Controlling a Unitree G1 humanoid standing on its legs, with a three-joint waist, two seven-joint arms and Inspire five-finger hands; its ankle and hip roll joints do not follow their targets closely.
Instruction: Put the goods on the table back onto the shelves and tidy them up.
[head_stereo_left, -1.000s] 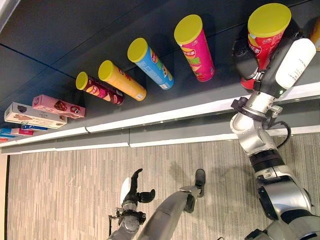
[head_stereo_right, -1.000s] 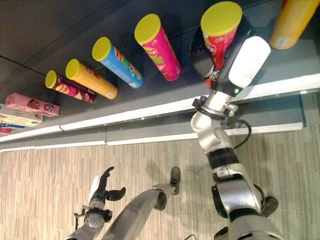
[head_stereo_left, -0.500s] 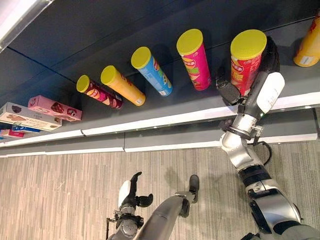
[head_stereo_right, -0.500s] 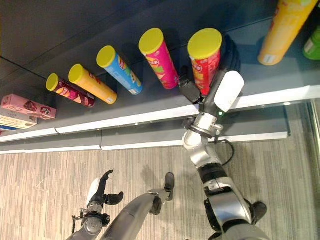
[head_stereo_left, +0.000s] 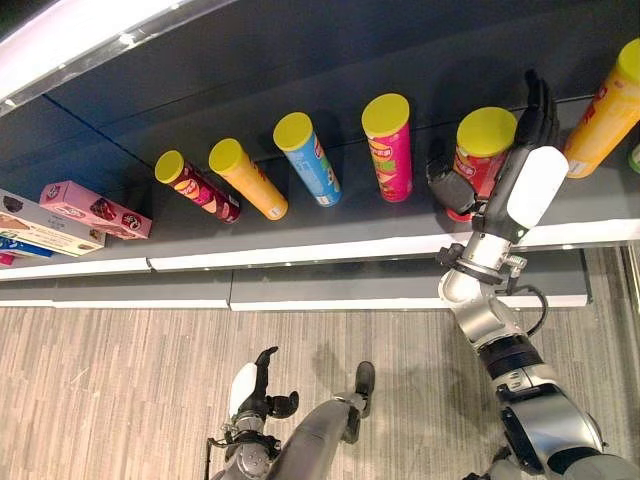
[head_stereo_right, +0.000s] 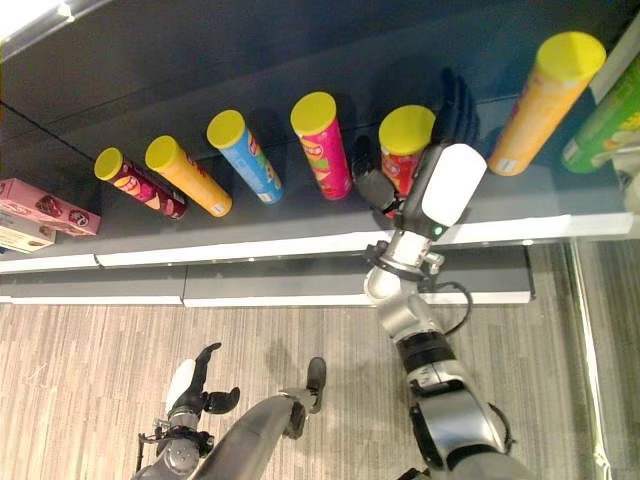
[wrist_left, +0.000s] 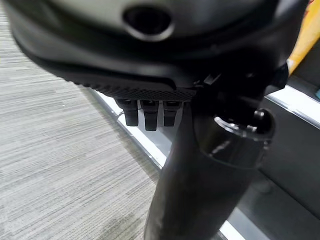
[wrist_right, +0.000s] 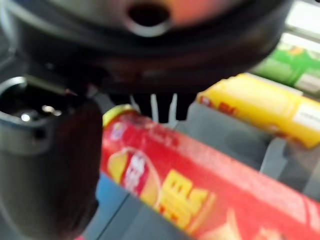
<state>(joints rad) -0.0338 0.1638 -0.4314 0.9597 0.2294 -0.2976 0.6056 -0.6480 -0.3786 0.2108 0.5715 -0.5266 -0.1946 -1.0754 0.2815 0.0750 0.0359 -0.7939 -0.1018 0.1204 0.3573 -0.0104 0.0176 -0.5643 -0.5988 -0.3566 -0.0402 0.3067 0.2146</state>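
A red can with a yellow lid stands on the dark shelf, in a row of cans. My right hand is against it. The thumb is on one side and the fingers rise straight past the other side, so the hand is open. In the right wrist view the red can lies between thumb and straight fingers. My left hand hangs low over the floor, open and holding nothing; its fingers also show in the left wrist view.
Left of the red can stand a pink can, a blue one, a yellow one and a dark red one. An orange can and a green can are on the right. Flat boxes lie at the far left.
The red can has stayed on the shelf in line with the others, and my right hand's fingers have straightened off it. The camera has shifted. The left hand stays low.
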